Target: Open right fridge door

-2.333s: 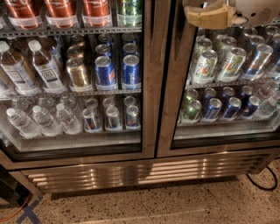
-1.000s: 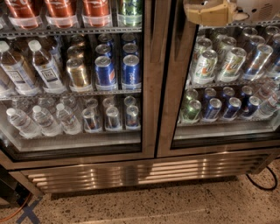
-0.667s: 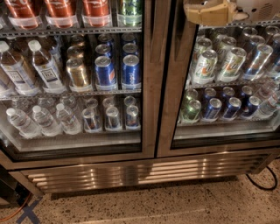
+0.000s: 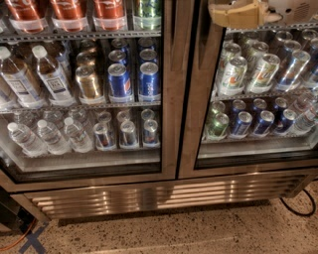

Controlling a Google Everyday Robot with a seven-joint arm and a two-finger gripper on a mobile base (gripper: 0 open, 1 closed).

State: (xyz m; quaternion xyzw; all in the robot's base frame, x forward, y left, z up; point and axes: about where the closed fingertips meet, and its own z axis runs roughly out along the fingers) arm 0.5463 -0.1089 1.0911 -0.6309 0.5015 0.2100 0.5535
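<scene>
Seen from above and in front of a two-door glass drinks fridge; nearest the camera, at the top right of the view, the robot's tan gripper [image 4: 237, 14] hangs in front of the upper part of the right fridge door [image 4: 195, 119], pointing left toward that door's inner steel upright; whether the gripper is released or clenched cannot be told, and it does not appear to be grasping anything; below, a speckled stone floor [image 4: 174, 233] runs along the bottom, with a black cable [image 4: 298, 209] at the right and an orange cable [image 4: 17, 240] at the left; behind the floor, a slatted steel grille [image 4: 159, 196] forms the fridge's base; above it the two steel-framed doors meet at a dark centre seam, and both look closed and flush; the right fridge door fills the right half of the fridge, beside the left door [image 4: 168, 124]; no handle can be made out on either one; farthest back, behind the right glass, shelves hold green-and-white cans [image 4: 233, 74] and blue cans [image 4: 263, 121]; behind the left glass sit water bottles [image 4: 49, 134], blue cans [image 4: 131, 79] and a gold can [image 4: 89, 82]; the task seems to be at the reaching stage, with the door not yet opened; the next move probably calls for getting a hold on the right door's edge near the seam, then pulling outward in an arc, away from the neighbouring door
</scene>
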